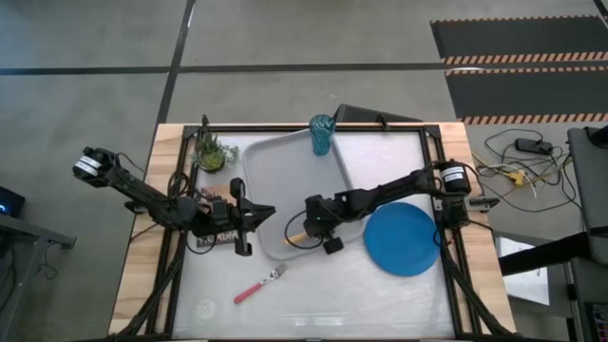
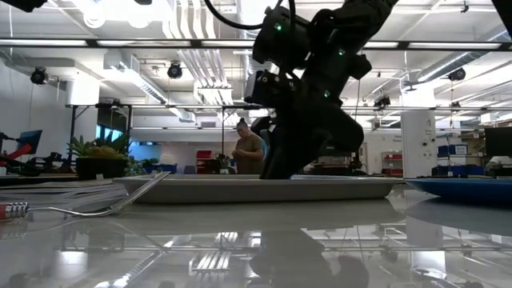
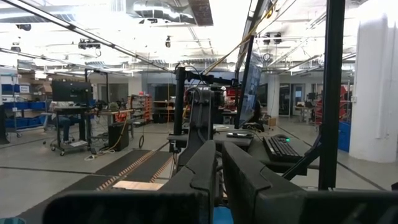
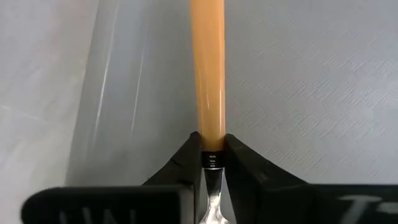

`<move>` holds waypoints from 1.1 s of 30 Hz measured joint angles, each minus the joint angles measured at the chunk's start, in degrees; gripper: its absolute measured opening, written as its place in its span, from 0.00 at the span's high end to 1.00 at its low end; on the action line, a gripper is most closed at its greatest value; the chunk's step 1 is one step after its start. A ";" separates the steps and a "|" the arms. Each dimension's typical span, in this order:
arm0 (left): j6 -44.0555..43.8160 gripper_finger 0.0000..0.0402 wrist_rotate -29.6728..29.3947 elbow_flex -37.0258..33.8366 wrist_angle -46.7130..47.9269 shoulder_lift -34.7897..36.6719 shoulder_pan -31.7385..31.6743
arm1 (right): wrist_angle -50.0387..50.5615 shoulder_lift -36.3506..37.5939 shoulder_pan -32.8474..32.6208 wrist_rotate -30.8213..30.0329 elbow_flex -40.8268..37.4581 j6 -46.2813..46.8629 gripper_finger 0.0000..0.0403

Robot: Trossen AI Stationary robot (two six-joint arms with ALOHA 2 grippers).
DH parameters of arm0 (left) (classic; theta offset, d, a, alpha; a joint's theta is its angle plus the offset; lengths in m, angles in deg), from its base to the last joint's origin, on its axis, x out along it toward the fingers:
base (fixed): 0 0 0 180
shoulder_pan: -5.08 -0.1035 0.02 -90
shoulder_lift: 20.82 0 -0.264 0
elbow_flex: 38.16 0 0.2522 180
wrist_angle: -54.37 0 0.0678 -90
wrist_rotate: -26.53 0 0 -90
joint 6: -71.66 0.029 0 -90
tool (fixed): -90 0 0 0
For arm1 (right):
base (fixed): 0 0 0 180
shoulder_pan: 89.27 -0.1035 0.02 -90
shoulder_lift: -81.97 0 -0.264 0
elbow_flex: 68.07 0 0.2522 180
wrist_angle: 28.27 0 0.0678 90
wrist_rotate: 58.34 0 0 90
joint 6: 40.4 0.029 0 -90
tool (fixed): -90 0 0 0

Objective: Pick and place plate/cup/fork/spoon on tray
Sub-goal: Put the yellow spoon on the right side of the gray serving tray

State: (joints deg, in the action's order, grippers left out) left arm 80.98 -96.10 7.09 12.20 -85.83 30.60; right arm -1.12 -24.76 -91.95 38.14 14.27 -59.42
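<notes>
The grey tray (image 1: 285,161) lies mid-table. My right gripper (image 1: 312,231) is low over the tray's near part and shut on the orange-handled spoon (image 1: 296,237). The teal cup (image 1: 322,133) stands upright at the tray's far right corner. The blue plate (image 1: 402,237) lies flat on the table right of the tray. The pink-handled fork (image 1: 261,283) lies on the table near of the tray. My left gripper (image 1: 258,214) is shut and empty at the tray's left rim, pointing level toward the right. My right gripper pinches the spoon between its two fingertips where the orange handle meets the metal neck (image 4: 212,155). The fingers slant down from the table's right and lie along the spoon. The handle (image 4: 207,68) reaches out past the fingertips over the tray's floor (image 4: 311,93); whether it rests there I cannot tell.
A book with a picture cover (image 1: 204,237) lies under my left arm, left of the tray. A small potted plant (image 1: 211,152) stands at the far left. Dark frame bars run along the table's edges. A person stands in the room behind, in the low view (image 2: 250,152).
</notes>
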 joint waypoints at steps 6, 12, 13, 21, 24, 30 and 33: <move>-0.05 0.97 0.00 0.00 -0.02 0.00 0.00 | 0.04 0.02 0.11 -0.28 -0.03 1.55 0.74; -0.15 0.97 0.02 0.00 0.01 -0.31 0.04 | 2.24 2.70 0.04 -0.26 0.22 2.79 0.62; -0.15 0.97 0.02 0.00 -0.01 -0.31 0.04 | 3.28 3.69 -0.04 -0.28 0.22 3.13 0.62; -2.95 0.97 -0.04 0.00 2.09 -0.37 0.04 | 4.31 17.77 -2.50 -0.53 -7.15 7.71 0.65; -4.31 0.97 -0.07 0.09 3.55 -0.42 0.04 | -1.76 24.21 -4.11 -0.57 -13.71 10.38 0.67; -12.09 0.97 -0.80 0.93 10.34 -0.64 0.00 | -11.82 35.31 -7.37 -7.19 -25.52 12.52 0.71; -16.61 0.97 -4.10 2.47 14.98 -3.02 -0.04 | -15.75 39.70 -8.67 -10.21 -29.69 12.43 0.73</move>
State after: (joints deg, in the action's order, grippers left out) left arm 64.37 -100.20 9.56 27.18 -88.86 30.56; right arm -16.86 14.94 -100.61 27.93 -15.42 -46.99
